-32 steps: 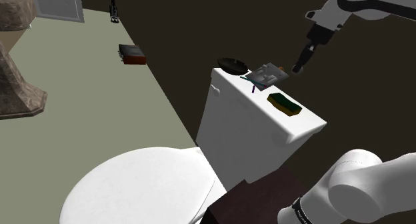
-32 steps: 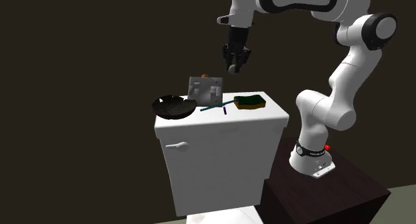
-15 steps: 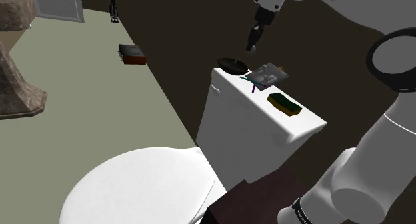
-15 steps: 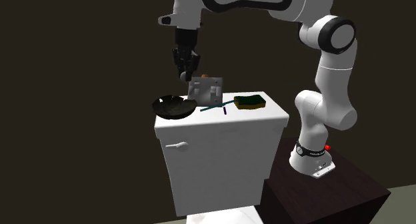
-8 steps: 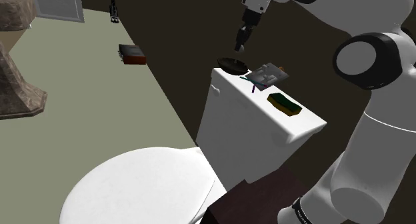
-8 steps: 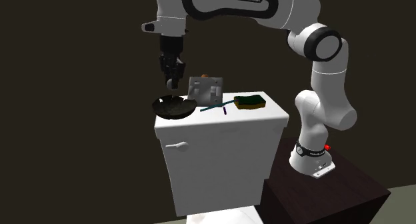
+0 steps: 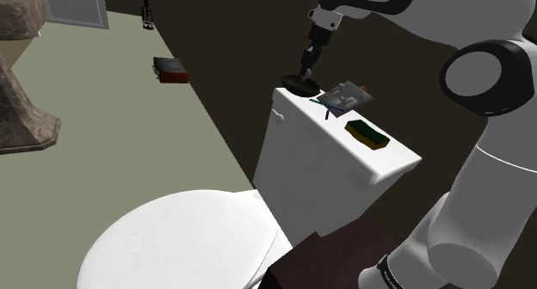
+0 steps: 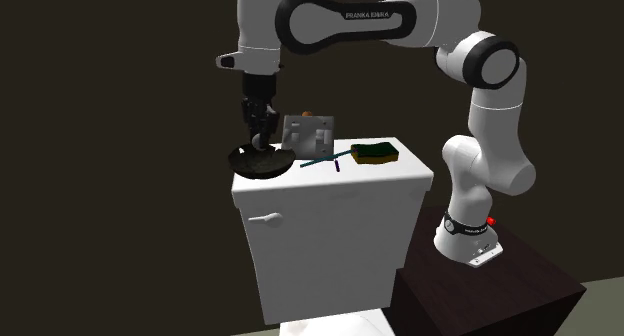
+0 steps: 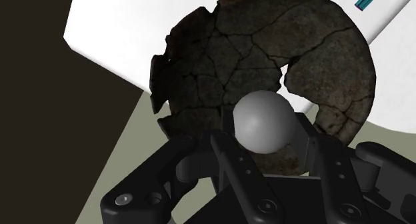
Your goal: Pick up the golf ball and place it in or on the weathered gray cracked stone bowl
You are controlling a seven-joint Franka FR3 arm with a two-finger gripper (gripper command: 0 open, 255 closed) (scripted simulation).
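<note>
Over cracked bowl (image 9: 220, 63) — end effector (image 8: 259, 134) lower than before (clasping grey ball (image 9: 261, 119)).

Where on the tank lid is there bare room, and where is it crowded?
Bare: the tank lid's flush-handle edge and the end beyond the sponge. Crowded: the wall side, where bowl, grey boxy object and thin sticks bunch, the hand holding a grey ball above the bowl.
</note>
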